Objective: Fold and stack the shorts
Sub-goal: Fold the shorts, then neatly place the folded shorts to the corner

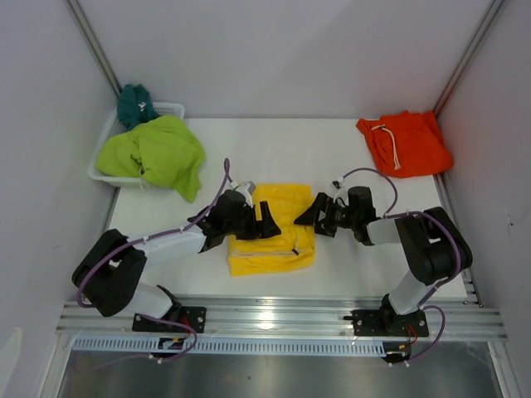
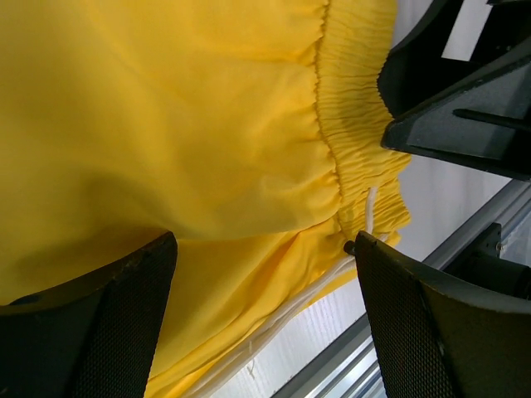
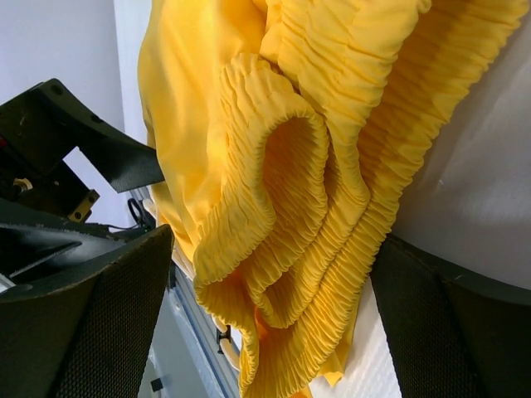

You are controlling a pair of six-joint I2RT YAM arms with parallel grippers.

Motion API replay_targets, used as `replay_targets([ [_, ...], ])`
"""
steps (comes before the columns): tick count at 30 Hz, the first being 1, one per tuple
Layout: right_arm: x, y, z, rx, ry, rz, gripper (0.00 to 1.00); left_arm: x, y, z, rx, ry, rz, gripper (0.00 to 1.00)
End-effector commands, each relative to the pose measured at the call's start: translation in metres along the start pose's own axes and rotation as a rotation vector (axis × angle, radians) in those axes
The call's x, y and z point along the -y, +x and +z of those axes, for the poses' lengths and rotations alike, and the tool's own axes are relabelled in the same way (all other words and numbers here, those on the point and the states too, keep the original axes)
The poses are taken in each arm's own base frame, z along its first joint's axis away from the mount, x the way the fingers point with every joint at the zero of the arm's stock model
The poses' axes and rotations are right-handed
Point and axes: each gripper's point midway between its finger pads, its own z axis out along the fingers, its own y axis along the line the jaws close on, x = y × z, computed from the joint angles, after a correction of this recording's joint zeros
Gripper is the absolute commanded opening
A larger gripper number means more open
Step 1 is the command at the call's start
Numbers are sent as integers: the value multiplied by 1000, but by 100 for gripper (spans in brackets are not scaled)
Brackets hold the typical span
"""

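Two pincers, both spread wide and gripping nothing. Left pincer (image 1: pixel 270 222) (image 2: pixel 261 323): fingers apart over the soft yellow fabric shorts (image 1: pixel 274 253) (image 2: pixel 166 124), which lie flat directly beneath it on the white table (image 1: pixel 274 149); the gathered waistband and a thin white drawstring (image 2: pixel 369 211) sit just by one finger. Right pincer (image 1: pixel 305 217) (image 3: pixel 265 315): facing the left one at close quarters, with the ruffled waistband (image 3: pixel 290 166) bunched in a loose loop between its fingers, unclamped. Hazards, as judged: closing on that loop may catch one layer only, so the fold drags crooked; the drawstring may snag a fingertip; the two pincers, so near, may knock together. Well beyond the right pincer, at the far corner: folded orange fabric shorts with white cord (image 1: pixel 406 143). Well beyond the left pincer: crumpled lime-green shorts (image 1: pixel 158 149) draped over a white plastic basket (image 1: pixel 99 176), with a teal pair (image 1: pixel 134 104) behind.
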Motion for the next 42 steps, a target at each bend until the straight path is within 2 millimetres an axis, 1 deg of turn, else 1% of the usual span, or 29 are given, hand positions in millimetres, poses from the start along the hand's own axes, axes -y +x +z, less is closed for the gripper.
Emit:
replay_targets([
  [1,23,20,13,-56,74,43,100,22,-17,6,56,78,25,89],
  [3,29,29,19,-86,85,61,99,21,-15,12,47,79,34,89],
  [6,30,47,29,-129,99,58,99,14,-8,20,36,71,32,88],
  [9,30,54,34,-140,106,60,97,10,-1,25,30,71,42,87],
  [10,30,54,36,-138,98,69,92,26,-17,26,75,115,55,88],
  [11,30,54,36,-135,95,72,87,11,0,27,43,91,48,87],
  [12,29,53,37,-135,87,75,84,10,4,28,35,101,50,87],
  [13,29,54,39,-136,85,85,79,13,4,29,43,118,53,87],
  [14,28,53,40,-136,81,88,77,9,9,30,34,118,53,86],
  [16,26,51,42,-130,72,87,72,9,14,32,26,131,65,86],
  [18,25,48,43,-118,73,96,71,4,23,34,14,132,68,85],
  [20,25,44,42,-99,81,96,71,9,23,30,39,172,70,85],
  [21,26,44,41,-97,86,99,69,9,25,27,39,181,69,84],
  [22,25,41,42,-92,87,98,65,12,25,24,41,193,72,85],
  [23,26,40,42,-90,91,100,61,20,19,18,62,220,80,85],
  [24,27,39,42,-91,95,100,58,23,19,14,61,232,93,85],
  [25,25,37,43,-87,92,97,46,31,15,10,67,254,106,85],
  [26,26,37,44,-88,95,98,41,37,11,4,82,268,122,85],
  [27,26,36,46,-91,94,100,38,37,13,2,71,265,127,86],
  [28,25,36,47,-93,92,99,35,44,8,0,78,280,138,86],
  [30,22,34,49,-92,81,92,33,48,7,-1,69,288,154,86],
  [32,17,33,51,-92,76,86,22,49,7,0,67,294,160,86],
  [33,17,33,51,-93,77,85,14,47,8,2,63,292,157,86],
  [36,16,30,50,-81,82,81,0,51,6,0,65,305,159,86],
  [38,14,22,47,-65,83,68,0,55,2,-7,67,298,168,86],
  [39,14,22,46,-68,89,67,0,57,-4,-10,82,282,172,87],
  [40,13,19,44,-58,91,61,0,57,-6,-16,72,259,174,87],
  [41,16,18,42,-57,106,59,0,56,-8,-19,74,243,197,87],
  [42,16,12,41,-48,113,50,0,55,-14,-21,92,216,199,88],
])
